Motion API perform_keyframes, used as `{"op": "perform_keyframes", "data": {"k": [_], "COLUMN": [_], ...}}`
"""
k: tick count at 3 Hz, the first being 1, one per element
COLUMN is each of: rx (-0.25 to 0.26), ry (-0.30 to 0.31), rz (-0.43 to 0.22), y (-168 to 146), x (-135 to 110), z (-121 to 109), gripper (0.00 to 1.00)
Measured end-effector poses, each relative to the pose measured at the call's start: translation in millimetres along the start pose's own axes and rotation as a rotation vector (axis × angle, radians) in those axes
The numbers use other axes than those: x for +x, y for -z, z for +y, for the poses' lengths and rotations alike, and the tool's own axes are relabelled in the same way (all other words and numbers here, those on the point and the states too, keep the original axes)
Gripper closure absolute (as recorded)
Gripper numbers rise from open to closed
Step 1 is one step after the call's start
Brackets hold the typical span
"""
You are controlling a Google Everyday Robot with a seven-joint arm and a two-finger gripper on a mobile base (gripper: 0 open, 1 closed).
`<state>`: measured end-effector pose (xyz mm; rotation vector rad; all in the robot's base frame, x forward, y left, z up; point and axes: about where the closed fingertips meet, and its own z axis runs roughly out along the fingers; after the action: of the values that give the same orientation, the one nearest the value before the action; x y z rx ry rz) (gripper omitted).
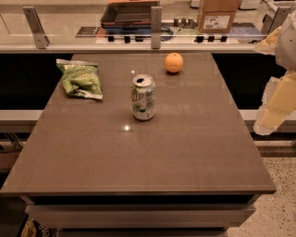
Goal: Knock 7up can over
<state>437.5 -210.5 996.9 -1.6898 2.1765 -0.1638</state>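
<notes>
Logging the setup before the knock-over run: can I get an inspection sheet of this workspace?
Surface: brown table, glossy.
Job's things: 7up can upright near the middle, touching nothing.
Clutter: green bag left of the can; orange behind it to the right; both apart from it.
Grippers: gripper beyond the table's right edge, well apart from the can.
Cables: nothing seen on the table.
Surroundings: counter behind, with a cardboard box and a dark tray; speckled floor.
</notes>
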Motion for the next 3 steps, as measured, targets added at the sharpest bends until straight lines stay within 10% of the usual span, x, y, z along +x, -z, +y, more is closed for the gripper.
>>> {"op": "perform_keyframes", "data": {"k": [1, 3], "rx": [0.003, 0.016], "ry": [0.000, 0.005], "rz": [-0.002, -0.251], "y": [0.3, -25.4], "x": [-0.5, -15.5], "z": [-0.7, -33.0], "gripper": [0.00, 0.00]}}
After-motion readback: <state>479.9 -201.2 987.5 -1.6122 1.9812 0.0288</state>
